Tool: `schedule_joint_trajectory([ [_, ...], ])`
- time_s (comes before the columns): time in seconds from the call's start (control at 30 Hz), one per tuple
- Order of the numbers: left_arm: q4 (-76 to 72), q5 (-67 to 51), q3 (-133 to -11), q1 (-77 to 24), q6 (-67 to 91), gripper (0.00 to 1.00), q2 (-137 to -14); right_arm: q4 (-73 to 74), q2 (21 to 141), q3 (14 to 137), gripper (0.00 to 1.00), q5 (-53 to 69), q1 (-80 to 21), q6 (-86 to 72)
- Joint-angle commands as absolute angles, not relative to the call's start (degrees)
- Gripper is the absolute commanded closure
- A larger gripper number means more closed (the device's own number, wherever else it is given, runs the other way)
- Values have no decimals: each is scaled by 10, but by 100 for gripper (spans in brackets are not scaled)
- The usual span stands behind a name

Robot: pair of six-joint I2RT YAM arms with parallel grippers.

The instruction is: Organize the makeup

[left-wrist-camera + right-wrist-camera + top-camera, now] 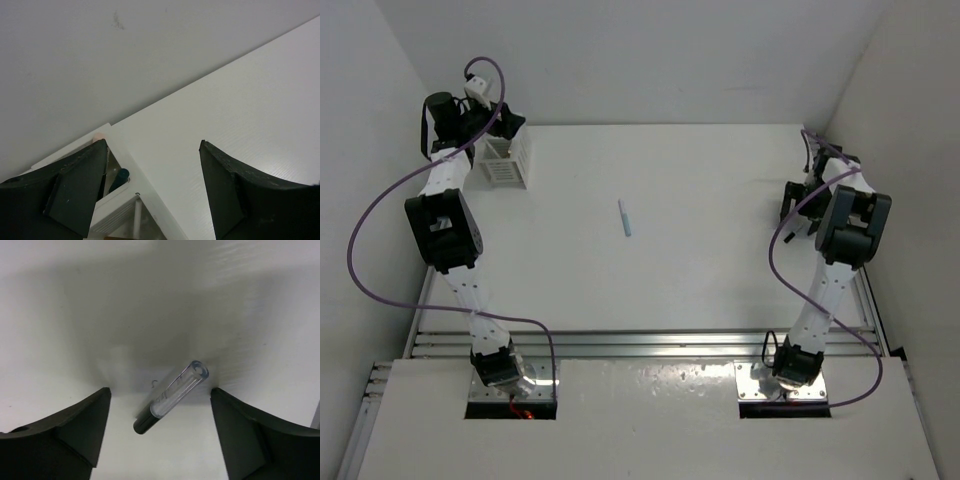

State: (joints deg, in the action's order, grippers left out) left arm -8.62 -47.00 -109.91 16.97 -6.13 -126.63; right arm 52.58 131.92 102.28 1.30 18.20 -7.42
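A light blue makeup stick (624, 217) lies alone mid-table. In the right wrist view a clear tube with a black cap (170, 398) lies on the table between the fingers of my right gripper (160, 390). That gripper is open and touches neither side of the tube. It sits at the table's right side (798, 208). My left gripper (152, 143) is open and holds nothing. It hovers over a corner of the white slatted box (131, 170) at the back left (507, 160). Inside the box show a peach tip (98, 135) and a dark stick (120, 178).
White walls close in behind and beside the table. An aluminium rail (650, 343) runs along the near edge in front of both arm bases. Purple cables (380, 215) loop off each arm.
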Motion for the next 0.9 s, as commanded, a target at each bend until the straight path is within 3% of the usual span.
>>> schedule_joint_trajectory([
  [0.0, -98, -483, -1100, 173, -54, 20, -1223, 546, 1327, 1035, 21, 1, 183, -73],
  [0.27, -98, -483, -1105, 173, -48, 20, -1223, 530, 1289, 948, 46, -22, 168, -111],
  [0.4, -98, -490, -1105, 173, -42, 20, -1223, 526, 1281, 918, 68, -25, 165, -126],
  [0.43, -98, -495, -1105, 173, -42, 20, -1223, 520, 1281, 917, 79, -25, 164, -127],
  [0.53, -98, -508, -1105, 173, -42, 20, -1223, 531, 1294, 934, 100, -20, 164, -127],
  [0.73, -26, -570, -1111, 149, -108, 22, -1190, 488, 1243, 954, 100, 68, 107, -48],
  [0.83, 25, -618, -1111, 119, -151, 22, -1165, 398, 1173, 959, 100, 150, 46, -40],
  [0.87, 25, -630, -1104, 109, -151, 22, -1158, 294, 1134, 950, 100, 173, 31, -52],
])
